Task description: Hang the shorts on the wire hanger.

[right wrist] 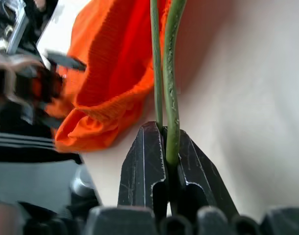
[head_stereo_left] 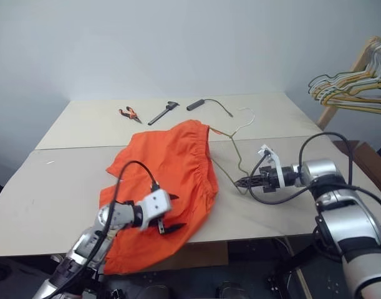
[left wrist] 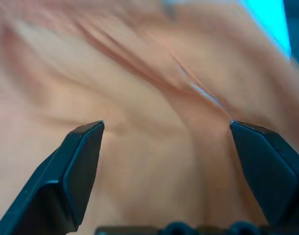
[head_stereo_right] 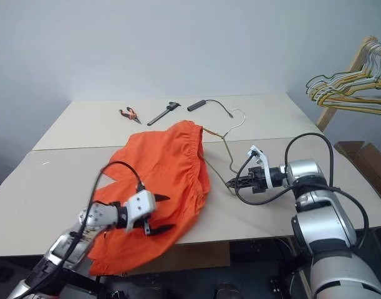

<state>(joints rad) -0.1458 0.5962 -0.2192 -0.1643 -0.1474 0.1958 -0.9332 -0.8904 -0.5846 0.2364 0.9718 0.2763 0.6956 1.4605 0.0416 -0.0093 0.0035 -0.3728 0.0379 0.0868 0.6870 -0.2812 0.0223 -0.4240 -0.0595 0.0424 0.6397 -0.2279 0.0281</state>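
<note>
My left pincer (head_stereo_left: 168, 213) hung spread wide and gripping nothing, poised just above the near part of the shorts (head_stereo_left: 171, 168). That part of the orange cloth drooped over the front edge of the tabletop (head_stereo_left: 65, 187). I judged this the first danger: with so much thin fabric already off the edge, a careless tug from the other side could have slid the whole garment to the floor, since nothing of mine pinned it.

Further out and to my right, my right pincer (head_stereo_left: 239, 182) was clenched on the wire hanger (head_stereo_left: 235, 152), pinching the bend at one corner of the wire. From there the wire ran away from me toward the gathered waistband, where part of it passed under the cloth, and the hook lay beyond on the bare tabletop. The grip sat on a thin round wire, so I judged it could twist or slip in my jaws if the waistband snagged. Pushing the wire further in could also have bunched the fabric instead of threading it.

The shorts lay just left of that right pincer, not touching it.

At the far side of the tabletop lay pliers (head_stereo_left: 130, 113), a dark tool (head_stereo_left: 163, 113) and a black handle (head_stereo_left: 196, 104), well apart from everything.
</note>
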